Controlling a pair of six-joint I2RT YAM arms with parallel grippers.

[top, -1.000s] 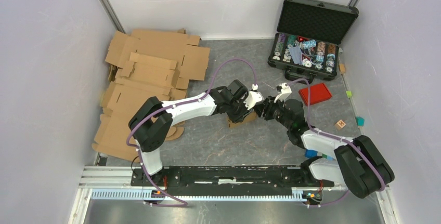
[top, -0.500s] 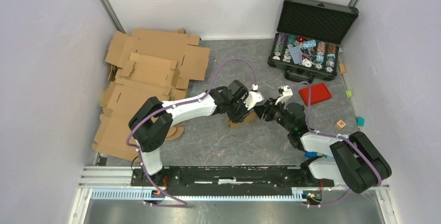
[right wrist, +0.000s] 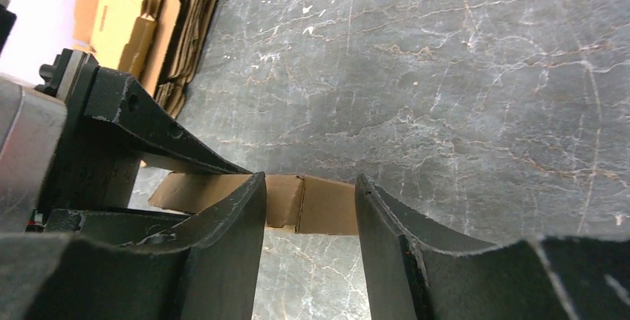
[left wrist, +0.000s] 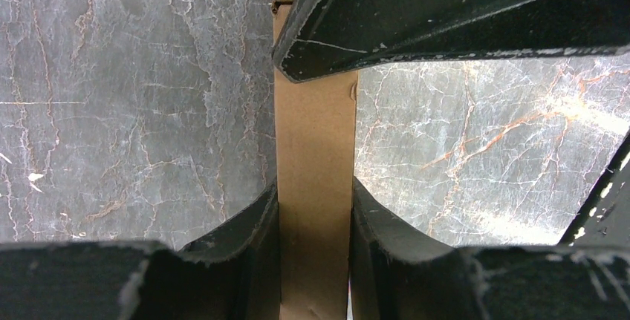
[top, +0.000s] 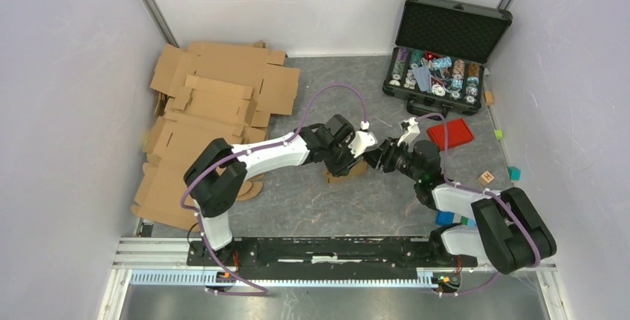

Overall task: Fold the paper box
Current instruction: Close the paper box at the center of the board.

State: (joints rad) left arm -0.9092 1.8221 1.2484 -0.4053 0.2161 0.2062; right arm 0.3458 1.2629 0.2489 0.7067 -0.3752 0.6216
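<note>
The paper box (top: pixel 342 172) is a small brown cardboard piece at the table's middle. In the left wrist view a narrow cardboard panel (left wrist: pixel 316 112) runs up between my left fingers. My left gripper (top: pixel 349 155) (left wrist: pixel 313 186) is shut on it, both pads pressed against its sides. My right gripper (top: pixel 376 158) (right wrist: pixel 310 183) faces it from the right with its jaws apart. The box's creased end (right wrist: pixel 327 205) lies between those fingertips. One right finger (left wrist: pixel 446 15) crosses above the panel's far end.
A pile of flat cardboard sheets (top: pixel 215 105) fills the left side. An open black case (top: pixel 446 38) of chips stands at the back right, with a red lid (top: pixel 450 134) in front of it. A small wooden cube (top: pixel 486 177) and coloured blocks (top: pixel 514 174) lie at the right.
My right gripper's jaws have spread wider and its wrist has shifted slightly. The left gripper and the box have stayed put.
</note>
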